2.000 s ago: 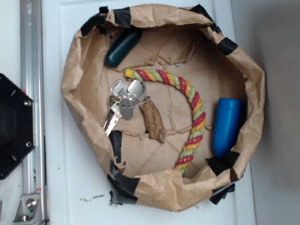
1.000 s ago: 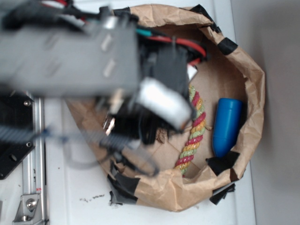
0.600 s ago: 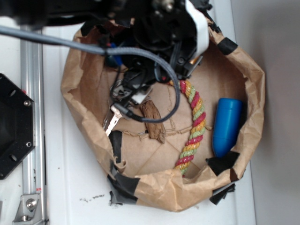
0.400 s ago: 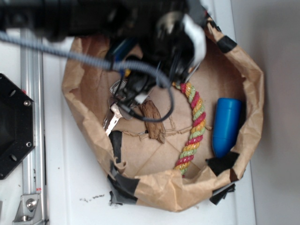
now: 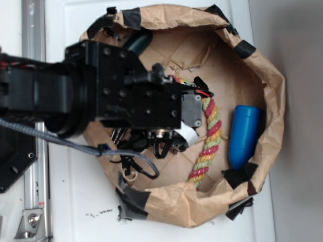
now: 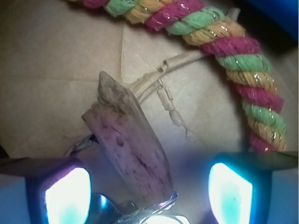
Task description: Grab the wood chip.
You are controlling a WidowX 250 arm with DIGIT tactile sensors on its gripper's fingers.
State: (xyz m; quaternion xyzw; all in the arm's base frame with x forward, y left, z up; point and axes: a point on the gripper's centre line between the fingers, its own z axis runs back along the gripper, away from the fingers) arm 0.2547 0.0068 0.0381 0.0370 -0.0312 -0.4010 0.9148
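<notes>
The wood chip (image 6: 131,149), a rough brown chunk with a jagged far end, lies on the brown paper in the wrist view. It points up and to the left. My gripper (image 6: 149,196) is open, and its two lit pads (image 6: 67,196) stand either side of the chip's near end with a gap on each side. In the exterior view the black arm hangs over the middle of the paper nest and hides the chip; the gripper (image 5: 166,146) points down there.
Silver keys (image 6: 154,217) lie against the chip's near end. A multicoloured rope (image 5: 209,131) curves to the right of the gripper. A blue cylinder (image 5: 244,135) and a dark green one (image 5: 139,43) lie by the crumpled paper wall (image 5: 275,101).
The arm has come down from the nest's top edge to its middle. It now covers the chip and the keys in the exterior view.
</notes>
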